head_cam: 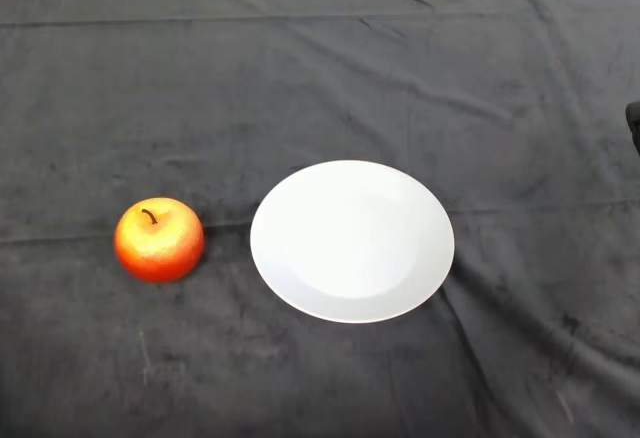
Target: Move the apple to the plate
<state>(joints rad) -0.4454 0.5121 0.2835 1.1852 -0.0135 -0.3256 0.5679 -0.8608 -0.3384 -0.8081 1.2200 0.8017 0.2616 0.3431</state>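
Nearest, dark cloth-covered worktop (330, 388); round white ceramic plate (352, 240) bare at centre, ready to receive; red-orange apple (159, 240), stem up, rests just beside its left rim, apart, untouched; robot hand not in view, state unknown.

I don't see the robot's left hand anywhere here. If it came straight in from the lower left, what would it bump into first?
No hand shows, so its heading can't be read. Coming from the lower left, it would probably meet the apple first; the plate lies to the apple's right, apart from it.
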